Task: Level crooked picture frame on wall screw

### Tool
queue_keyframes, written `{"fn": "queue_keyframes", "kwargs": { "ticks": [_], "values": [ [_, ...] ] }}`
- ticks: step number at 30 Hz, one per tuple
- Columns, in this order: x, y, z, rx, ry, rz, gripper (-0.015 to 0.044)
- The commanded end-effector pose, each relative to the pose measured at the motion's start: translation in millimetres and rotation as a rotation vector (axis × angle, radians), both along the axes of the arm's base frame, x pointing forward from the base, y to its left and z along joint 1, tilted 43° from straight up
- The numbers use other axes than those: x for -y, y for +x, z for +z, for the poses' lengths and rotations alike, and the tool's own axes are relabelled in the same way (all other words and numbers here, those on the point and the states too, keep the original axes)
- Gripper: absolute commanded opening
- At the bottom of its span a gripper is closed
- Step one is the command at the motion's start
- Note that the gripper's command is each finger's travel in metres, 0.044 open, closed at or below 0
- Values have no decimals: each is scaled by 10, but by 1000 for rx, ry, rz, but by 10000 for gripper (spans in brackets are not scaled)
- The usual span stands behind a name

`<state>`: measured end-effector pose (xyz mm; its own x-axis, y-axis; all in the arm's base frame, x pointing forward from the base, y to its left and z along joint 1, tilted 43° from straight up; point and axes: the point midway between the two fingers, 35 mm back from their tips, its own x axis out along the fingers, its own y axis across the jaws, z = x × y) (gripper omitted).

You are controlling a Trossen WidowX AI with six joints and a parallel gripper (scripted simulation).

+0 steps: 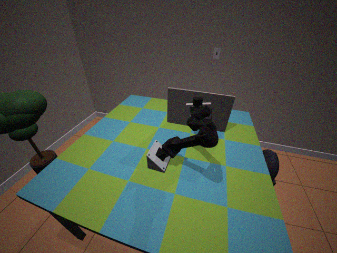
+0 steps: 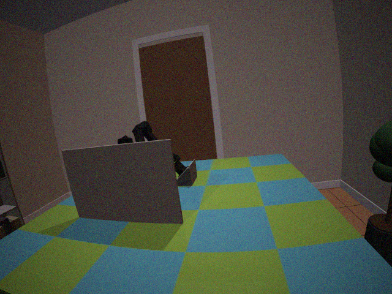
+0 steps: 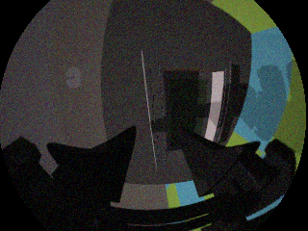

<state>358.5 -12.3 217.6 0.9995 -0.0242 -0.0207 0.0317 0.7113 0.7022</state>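
A grey wall panel [image 1: 177, 108] [image 2: 120, 183] stands upright on the chequered table [image 1: 190, 217] [image 2: 234, 228]. The picture frame [image 1: 207, 103] shows only as a thin pale strip on the panel's face, close to level in the top view; the arm covers its middle. In the wrist view the frame's edge [image 3: 148, 90] is a thin pale line running between my fingers. My gripper [image 1: 197, 103] [image 3: 157, 130] is open, with one finger on each side of that edge and gaps showing. The screw and the notched strip are hidden. In the exterior view the panel hides the frame.
The arm's base sits on a grey wedge block [image 1: 156, 159] [image 2: 188, 175] in the table's middle. A potted plant [image 1: 19, 114] [image 2: 383, 155] stands on the floor beside the table. A dark round object [image 1: 271, 163] is at the table's right edge.
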Motion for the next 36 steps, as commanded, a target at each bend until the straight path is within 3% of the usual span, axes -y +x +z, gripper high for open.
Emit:
{"fn": "queue_keyframes", "kwargs": {
  "ticks": [1, 8, 14, 25, 36],
  "values": [
    [0, -249, 44, 4, -63, 7, 260],
    [-5, -757, -36, 0, -202, 12, 260],
    [-95, -817, 30, 4, -211, 7, 260],
    [-378, -1585, 109, -13, -364, 15, 260],
    [-373, -1632, 101, -13, -376, 17, 260]
  ]
}}
